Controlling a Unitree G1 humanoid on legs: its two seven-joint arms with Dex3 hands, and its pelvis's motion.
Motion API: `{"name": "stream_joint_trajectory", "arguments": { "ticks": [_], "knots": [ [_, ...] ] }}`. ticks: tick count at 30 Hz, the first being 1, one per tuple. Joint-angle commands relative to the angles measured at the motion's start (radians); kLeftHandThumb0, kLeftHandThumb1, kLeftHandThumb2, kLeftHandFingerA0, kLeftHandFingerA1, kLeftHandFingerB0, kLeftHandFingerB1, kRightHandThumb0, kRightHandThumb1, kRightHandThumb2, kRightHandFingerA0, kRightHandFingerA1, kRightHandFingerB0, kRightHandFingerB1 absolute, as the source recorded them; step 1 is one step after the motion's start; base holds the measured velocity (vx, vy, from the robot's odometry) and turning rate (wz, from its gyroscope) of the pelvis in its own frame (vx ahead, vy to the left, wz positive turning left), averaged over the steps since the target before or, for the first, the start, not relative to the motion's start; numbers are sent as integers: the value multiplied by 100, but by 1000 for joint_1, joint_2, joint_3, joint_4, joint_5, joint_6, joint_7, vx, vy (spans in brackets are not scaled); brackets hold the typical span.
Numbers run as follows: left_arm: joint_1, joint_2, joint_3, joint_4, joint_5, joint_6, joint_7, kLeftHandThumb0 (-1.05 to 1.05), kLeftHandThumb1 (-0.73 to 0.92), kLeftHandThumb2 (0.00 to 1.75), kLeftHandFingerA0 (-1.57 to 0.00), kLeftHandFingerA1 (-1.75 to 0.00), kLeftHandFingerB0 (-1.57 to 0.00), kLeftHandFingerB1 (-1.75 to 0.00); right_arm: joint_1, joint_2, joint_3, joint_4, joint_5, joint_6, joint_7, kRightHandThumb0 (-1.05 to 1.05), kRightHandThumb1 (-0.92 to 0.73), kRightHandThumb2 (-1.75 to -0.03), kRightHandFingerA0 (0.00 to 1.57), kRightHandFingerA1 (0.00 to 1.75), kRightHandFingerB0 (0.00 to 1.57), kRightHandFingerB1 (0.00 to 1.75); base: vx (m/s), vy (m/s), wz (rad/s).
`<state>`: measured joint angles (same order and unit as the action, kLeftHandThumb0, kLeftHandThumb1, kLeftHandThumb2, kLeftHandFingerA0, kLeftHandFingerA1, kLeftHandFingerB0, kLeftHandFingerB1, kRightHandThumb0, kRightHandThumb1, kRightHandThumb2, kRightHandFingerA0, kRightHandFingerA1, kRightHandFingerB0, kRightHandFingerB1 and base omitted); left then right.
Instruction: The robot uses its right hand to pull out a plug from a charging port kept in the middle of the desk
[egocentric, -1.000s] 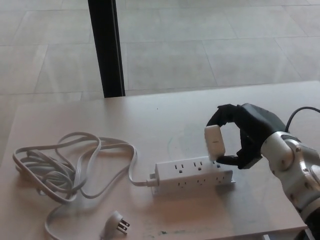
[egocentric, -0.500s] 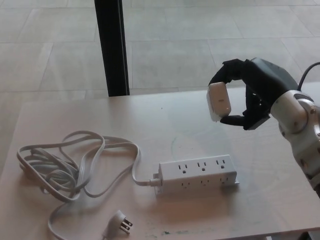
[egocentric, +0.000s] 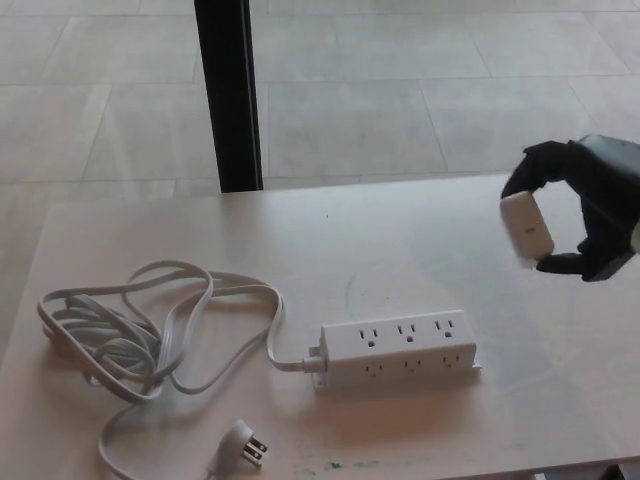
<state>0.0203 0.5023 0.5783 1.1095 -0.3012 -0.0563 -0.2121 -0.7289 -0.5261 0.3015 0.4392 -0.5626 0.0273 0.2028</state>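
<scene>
The floor (egocentric: 400, 90) is made of big, pale tiles with thin lines between them. A tall black post (egocentric: 229, 95) stands on it, just behind the far edge of the tabletop (egocentric: 420, 260). The tabletop is light and smooth, with a soft shine. Its near edge has a few small dark marks. Soft daylight fills the room.

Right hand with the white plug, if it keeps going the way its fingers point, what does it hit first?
The right hand points left; beyond its plug the way looks free, though depth is unclear.
</scene>
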Motion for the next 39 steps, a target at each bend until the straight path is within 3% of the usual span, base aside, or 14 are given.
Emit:
{"name": "stream_joint_trajectory", "arguments": {
  "ticks": [1,4,5,7,8,10,11,22,26,28,32,33,35,39],
  "knots": [
    [5,15,13,-3,-21,-14,-2,-105,86,72,-88,-67,-68,-59,36,-97,78,74,-121,-70,-40,-35,-56,-64,90,161,90,66,0,0,0],
    [2,13,23,-7,-29,-2,2,-105,86,73,-89,-68,-68,-59,29,-114,124,110,-153,-70,-42,-34,-58,-66,89,163,90,76,0,0,0],
    [6,13,24,-17,-28,-2,5,-105,86,72,-89,-69,-69,-61,26,-115,155,142,-177,-68,-38,-32,-63,-62,88,171,86,104,0,0,0],
    [5,12,26,-20,-28,-2,5,-105,87,71,-89,-69,-67,-60,21,-114,174,164,-183,-66,-39,-32,-63,-66,93,172,87,102,0,0,0],
    [6,12,26,-20,-28,-5,1,-105,86,72,-88,-69,-68,-60,24,-111,177,171,-180,-70,-42,-36,-47,-95,117,131,84,91,0,0,0],
    [-1,15,27,-13,-27,-6,0,-105,87,72,-87,-69,-68,-61,30,-100,186,181,-181,-69,-49,-38,-45,-94,119,133,82,83,0,0,0],
    [-6,15,26,-10,-26,-4,6,-105,88,72,-88,-68,-69,-60,39,-95,199,174,-196,-76,-63,-32,-58,-64,88,164,88,71,0,0,0],
    [-16,18,26,2,-31,-5,10,-105,87,71,-90,-68,-70,-60,31,-43,298,183,-274,-30,2,-36,-62,-65,78,157,85,59,0,0,0],
    [-15,19,23,0,-30,-3,6,-105,89,73,-90,-67,-69,-60,33,-47,286,164,-255,-15,72,-37,-59,-58,86,140,51,41,0,0,0],
    [-12,20,22,-1,-27,-9,8,-105,88,72,-88,-66,-69,-59,23,-46,283,162,-254,10,123,-76,-45,-79,91,132,9,39,0,0,0],
    [-16,20,22,10,-27,-8,13,-105,88,71,-92,-67,-69,-59,31,-70,269,131,-250,5,150,-96,-45,-85,91,145,2,13,0,0,0],
    [-15,20,22,11,-27,-10,11,-105,89,74,-92,-67,-69,-59,32,-77,265,124,-250,7,161,-91,-53,-60,76,154,0,24,0,0,0],
    [-10,17,25,7,-30,-16,7,-105,90,70,-89,-68,-70,-60,31,-93,251,123,-244,14,183,-94,-44,-81,82,141,6,0,0,0,0],
    [-11,15,27,-1,-36,-7,3,-105,89,71,-89,-70,-70,-61,45,-101,176,113,-184,32,199,-90,-49,-62,70,154,0,11,0,0,0]
  ]
}}
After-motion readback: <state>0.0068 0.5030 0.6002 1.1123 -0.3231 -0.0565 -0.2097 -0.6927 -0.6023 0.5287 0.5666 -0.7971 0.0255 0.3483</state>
